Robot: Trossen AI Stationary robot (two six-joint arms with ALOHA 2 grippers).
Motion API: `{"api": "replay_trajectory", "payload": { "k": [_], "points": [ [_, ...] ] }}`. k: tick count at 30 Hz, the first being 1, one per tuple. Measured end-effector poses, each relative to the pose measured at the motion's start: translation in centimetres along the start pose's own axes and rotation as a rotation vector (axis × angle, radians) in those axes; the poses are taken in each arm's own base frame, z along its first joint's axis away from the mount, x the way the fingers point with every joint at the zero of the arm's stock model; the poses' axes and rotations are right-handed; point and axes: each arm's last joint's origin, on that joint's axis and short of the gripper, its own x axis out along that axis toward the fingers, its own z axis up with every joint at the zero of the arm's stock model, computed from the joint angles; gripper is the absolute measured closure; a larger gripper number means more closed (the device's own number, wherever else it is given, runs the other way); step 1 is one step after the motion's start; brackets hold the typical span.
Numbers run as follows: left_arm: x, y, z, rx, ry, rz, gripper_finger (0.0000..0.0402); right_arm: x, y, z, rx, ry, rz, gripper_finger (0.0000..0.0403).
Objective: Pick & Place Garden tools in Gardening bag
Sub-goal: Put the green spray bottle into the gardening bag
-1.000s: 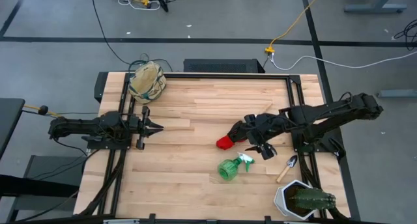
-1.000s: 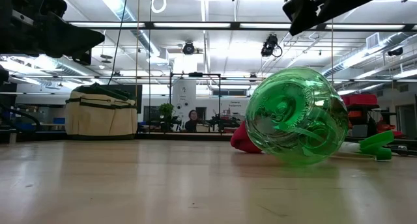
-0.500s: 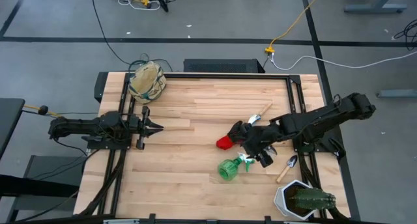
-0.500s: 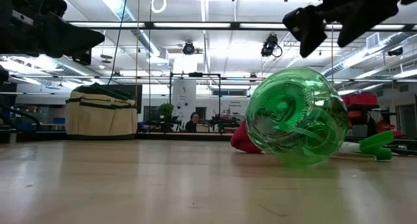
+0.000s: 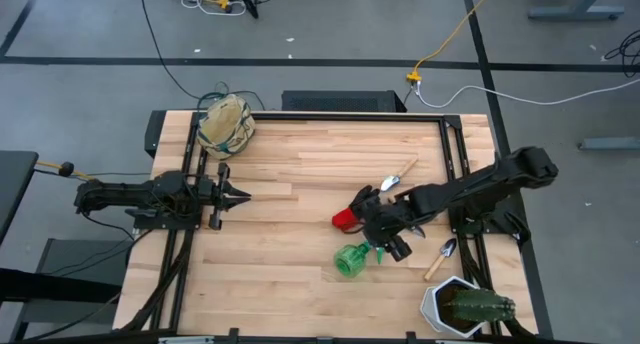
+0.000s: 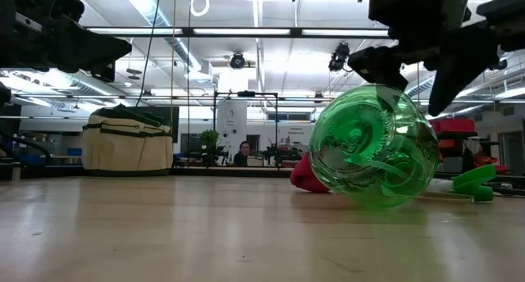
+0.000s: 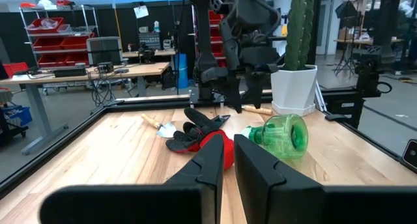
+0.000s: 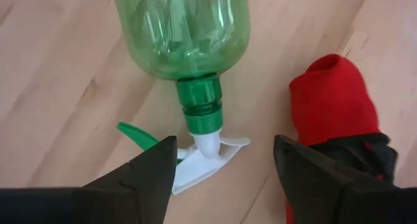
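Observation:
The green spray bottle (image 5: 352, 259) lies on its side on the table, its white head (image 8: 202, 159) pointing toward the right edge. My right gripper (image 8: 225, 165) hangs open just above that head, pointing steeply down, one finger on either side of the neck (image 8: 201, 100) without touching. The red-and-black glove (image 5: 348, 216) lies just beyond the bottle. One trowel (image 5: 402, 174) lies farther back, another (image 5: 442, 254) near the right rail. The beige gardening bag (image 5: 225, 124) stands at the far left corner. My left gripper (image 5: 238, 196) waits shut at the left, pointing level.
A white pot with a green cactus (image 5: 460, 306) stands at the near right corner, close to the second trowel. Black frame rails (image 5: 455, 164) run along the table's sides. Bare wood (image 5: 290, 164) lies between the bag and the bottle.
My right gripper has come down over the spray bottle's head, tipping more steeply downward. Its fingers have stayed open. The far trowel, covered by the arm before, now shows.

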Motion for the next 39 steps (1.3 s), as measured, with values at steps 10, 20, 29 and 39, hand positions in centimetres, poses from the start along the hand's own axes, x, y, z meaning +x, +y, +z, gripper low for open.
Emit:
{"api": "replay_trajectory", "payload": {
  "k": [10,20,29,39],
  "points": [
    [0.0,0.0,0.0,0.0,0.0,0.0,0.0358,2.2,0.9,0.4,-0.081,0.04,0.034,0.0146],
    [0.0,0.0,0.0,0.0,0.001,0.0,0.0358,4.2,1.0,0.8,-0.077,0.042,0.038,0.0147],
    [0.0,0.0,0.0,0.0,0.0,0.0,0.0358,4.5,0.9,1.1,-0.082,0.019,0.031,0.0147],
    [0.0,0.0,0.0,0.0,0.002,0.0,0.0358,6.3,0.9,0.9,-0.079,0.063,0.044,0.0146]
  ]
}}
